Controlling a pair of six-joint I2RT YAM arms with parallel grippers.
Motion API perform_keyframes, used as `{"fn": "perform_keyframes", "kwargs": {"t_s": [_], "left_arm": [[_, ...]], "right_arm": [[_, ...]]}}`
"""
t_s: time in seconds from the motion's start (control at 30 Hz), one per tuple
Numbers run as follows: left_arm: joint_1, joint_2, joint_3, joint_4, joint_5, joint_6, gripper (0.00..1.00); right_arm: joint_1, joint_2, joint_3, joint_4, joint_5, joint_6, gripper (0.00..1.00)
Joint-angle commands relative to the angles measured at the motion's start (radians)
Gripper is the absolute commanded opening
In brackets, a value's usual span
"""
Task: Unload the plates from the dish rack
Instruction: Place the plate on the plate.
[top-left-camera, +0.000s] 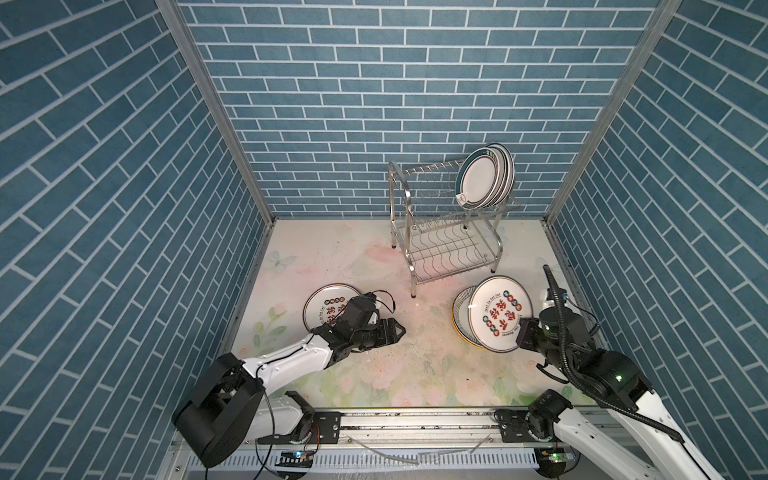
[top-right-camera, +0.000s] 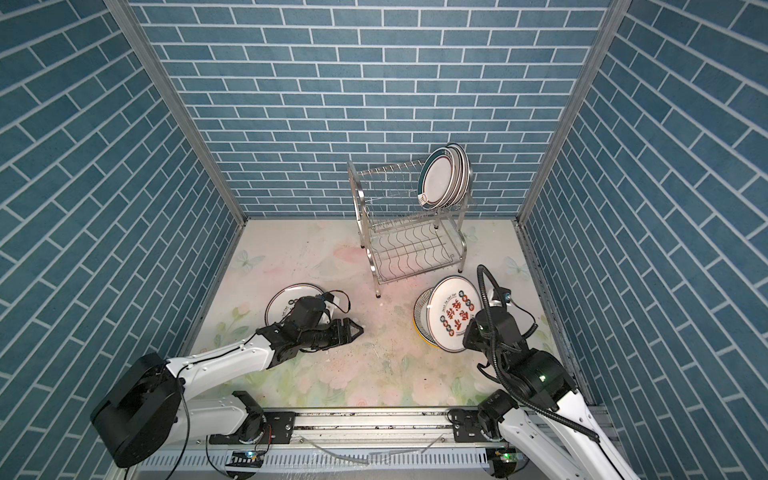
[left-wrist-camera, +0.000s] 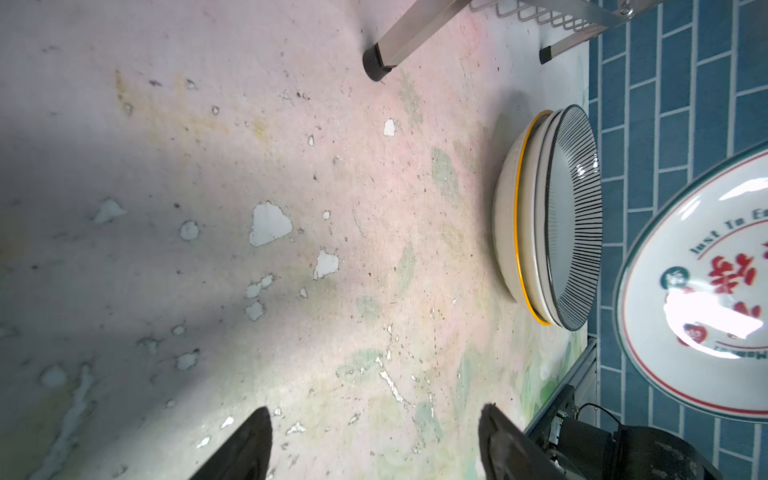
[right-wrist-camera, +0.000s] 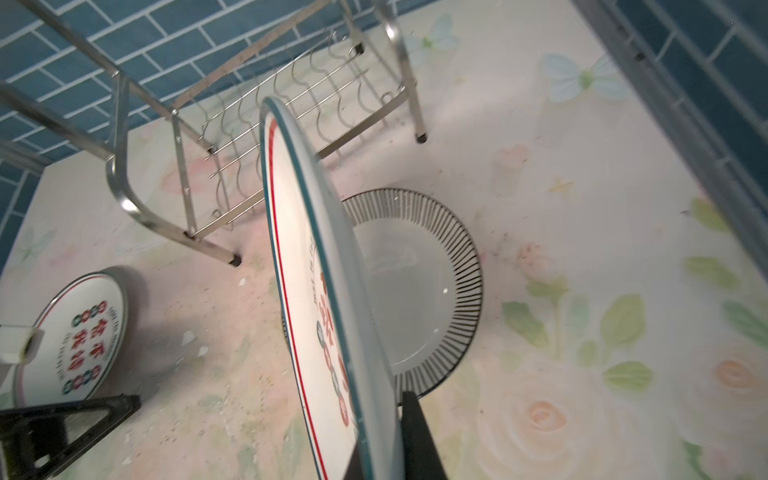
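Observation:
The dish rack (top-left-camera: 449, 245) (top-right-camera: 409, 249) (right-wrist-camera: 166, 124) stands at the back of the table, with several plates (top-left-camera: 482, 178) (top-right-camera: 442, 178) upright at the right end of its top tier. My right gripper (top-left-camera: 521, 332) (top-right-camera: 467, 336) (right-wrist-camera: 382, 432) is shut on the rim of a red-lettered plate (top-left-camera: 500, 313) (top-right-camera: 453, 313) (right-wrist-camera: 307, 257) (left-wrist-camera: 706, 291), held tilted above a stack topped by a black-striped plate (top-left-camera: 461, 311) (top-right-camera: 420, 311) (right-wrist-camera: 419, 282) (left-wrist-camera: 573, 216). My left gripper (top-left-camera: 399, 330) (top-right-camera: 359, 330) (left-wrist-camera: 376, 415) is open and empty, low over the table. Another red-lettered plate (top-left-camera: 324, 307) (top-right-camera: 282, 305) (right-wrist-camera: 70, 332) lies flat behind it.
A yellow-rimmed plate (left-wrist-camera: 509, 208) sits at the bottom of the stack. The rack's near leg (left-wrist-camera: 386, 50) stands between the two arms. Blue brick walls (top-left-camera: 124, 208) close three sides, and a metal rail (top-left-camera: 415, 419) runs along the front edge.

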Motion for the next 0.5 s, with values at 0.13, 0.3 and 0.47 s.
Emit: {"fn": "perform_keyframes", "kwargs": {"t_s": [0.13, 0.3, 0.47], "left_arm": [[-0.004, -0.121, -0.049, 0.033, -0.047, -0.031, 0.8], [0.02, -0.168, -0.071, 0.044, -0.043, -0.04, 0.8], [0.065, -0.2, -0.1, 0.074, -0.02, -0.055, 0.8]], "right_arm": [[0.003, 0.121, -0.137, 0.46, -0.31, 0.199, 0.0], [0.008, 0.231, -0.2, 0.686, -0.43, 0.281, 0.0], [0.032, 0.323, -0.222, 0.841, -0.471, 0.345, 0.0]]}}
